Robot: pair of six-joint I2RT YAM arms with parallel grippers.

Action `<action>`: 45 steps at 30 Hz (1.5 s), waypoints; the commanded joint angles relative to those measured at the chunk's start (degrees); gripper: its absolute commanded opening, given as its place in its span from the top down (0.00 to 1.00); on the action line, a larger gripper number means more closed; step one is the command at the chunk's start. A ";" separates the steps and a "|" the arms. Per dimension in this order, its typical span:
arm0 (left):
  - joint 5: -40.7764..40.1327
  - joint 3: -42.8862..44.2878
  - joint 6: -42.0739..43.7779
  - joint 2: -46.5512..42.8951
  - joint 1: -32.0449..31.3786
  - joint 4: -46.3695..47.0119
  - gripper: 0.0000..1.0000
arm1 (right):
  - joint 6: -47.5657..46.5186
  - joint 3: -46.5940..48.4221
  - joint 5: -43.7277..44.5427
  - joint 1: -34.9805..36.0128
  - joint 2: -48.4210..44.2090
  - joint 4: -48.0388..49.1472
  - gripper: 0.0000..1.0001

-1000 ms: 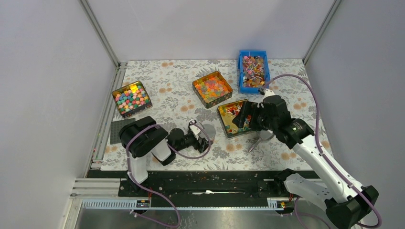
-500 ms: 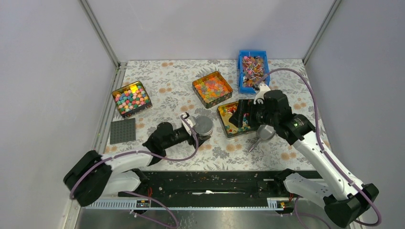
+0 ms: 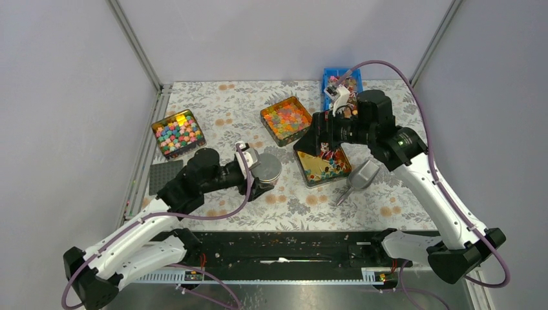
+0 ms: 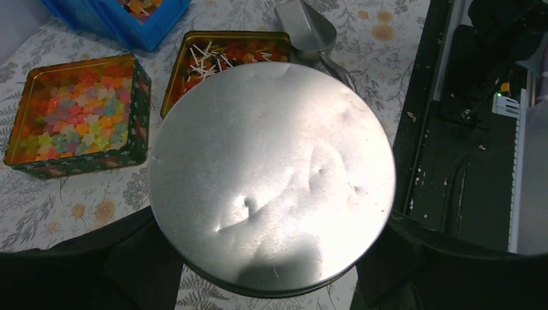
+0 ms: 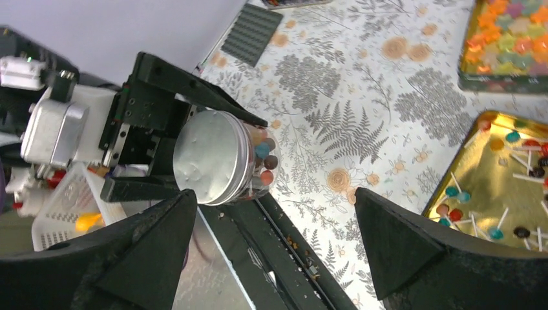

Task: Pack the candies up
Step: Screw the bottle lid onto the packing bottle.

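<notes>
candies [image 3: 326,169], top view: loose in the open gold tin [image 3: 314,183] mid-surface; more in the blue bin [image 3: 325,81] behind.
left tool [image 3: 260,173], top view: pinching a lidded round jar [image 3: 267,165], left of the tin.
right tool [image 3: 321,137], top view: spread wide, empty, over the tin's far end.
lid [image 4: 271,174], left wrist view: silver, dented, fills the frame.
jar wall, right wrist view: clear, sweets inside.
step, judged: lid work; hold the jar still and close squarely across the rim.

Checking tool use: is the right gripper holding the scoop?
No, the scoop lies on the table, and the right gripper is open and empty.
</notes>
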 commanded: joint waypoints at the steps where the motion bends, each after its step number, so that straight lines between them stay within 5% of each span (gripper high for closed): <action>1: 4.87 6.82 3.26 -0.67 -0.15 -11.64 0.39 | -11.02 2.08 -10.22 -0.14 -0.85 3.10 0.00; 9: 12.35 10.25 2.98 0.85 -0.22 -13.61 0.40 | -30.40 -4.34 -24.21 0.84 -5.04 10.62 0.00; 20: 19.71 9.83 2.87 0.54 -0.19 -12.38 0.40 | -44.79 -0.15 -20.50 14.44 1.40 5.19 0.00; 34: 19.92 9.46 3.55 0.07 -0.17 -13.05 0.40 | -51.38 7.37 -18.32 20.47 9.81 -4.77 0.00; 45: 19.56 10.17 4.07 0.86 -0.23 -14.19 0.40 | -53.07 4.60 -17.94 21.22 9.75 -5.89 0.01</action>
